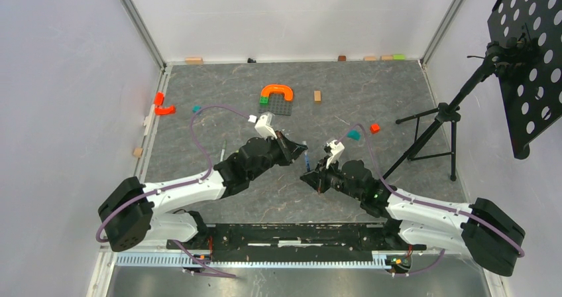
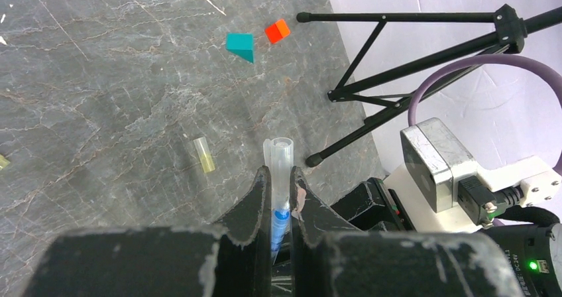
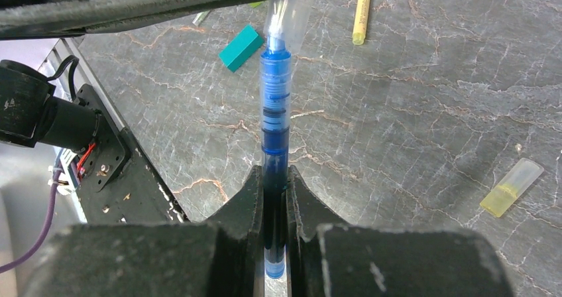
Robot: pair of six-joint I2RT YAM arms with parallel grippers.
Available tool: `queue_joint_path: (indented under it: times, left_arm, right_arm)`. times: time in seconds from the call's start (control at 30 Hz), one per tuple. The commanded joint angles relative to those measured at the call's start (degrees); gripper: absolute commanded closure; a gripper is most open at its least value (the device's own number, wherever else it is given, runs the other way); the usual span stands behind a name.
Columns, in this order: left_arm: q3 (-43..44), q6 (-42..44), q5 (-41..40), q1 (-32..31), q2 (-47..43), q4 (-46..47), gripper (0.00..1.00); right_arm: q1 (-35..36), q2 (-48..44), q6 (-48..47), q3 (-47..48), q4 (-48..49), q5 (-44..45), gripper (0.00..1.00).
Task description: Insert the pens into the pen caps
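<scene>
Grey marbled table (image 1: 384, 91). Orange arch (image 1: 277, 90) lies on dark baseplate (image 1: 283, 107), with 1 green block (image 1: 264, 100) at its left end. 1 wooden block (image 1: 317, 96) sits near, to the right. Teal wedge (image 1: 353, 135) and red cube (image 1: 375, 128) lie close together, apart. Black tripod (image 1: 434, 128) stands on the right part of the table, with a perforated black panel (image 1: 530, 52) above it.

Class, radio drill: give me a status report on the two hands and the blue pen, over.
Left hand shut on clear cap. Right hand shut on blue pen, tip inside the cap. Yellow cap lies apart on table.
</scene>
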Motion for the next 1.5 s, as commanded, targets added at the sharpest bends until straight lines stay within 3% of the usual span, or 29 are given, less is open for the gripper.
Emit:
queue_joint_path:
  times: [0.0, 0.63, 1.1, 1.47]
  left_arm:
    - [-0.6, 3.5, -0.8, 0.0, -1.4, 2.6, 0.98]
    - [-2.6, 7.7, 0.2, -0.1, -0.5, 7.2, 0.98]
    - [-2.9, 10.4, -5.4, -0.1, -0.9, 4.0, 0.98]
    - [-1.4, 5.8, -8.5, -0.2, 0.5, -0.6, 0.98]
  right_arm:
    - [-0.3, -0.2, -1.0, 2.1, 0.7, 0.7, 1.00]
    - [-0.7, 0.8, 1.2, 8.5, -6.0, 0.7, 1.00]
    - [-0.8, 0.1, 4.0, 10.8, -10.2, 2.8, 1.00]
    - [-0.8, 2.6, 4.6, 13.0, -10.7, 4.1, 1.00]
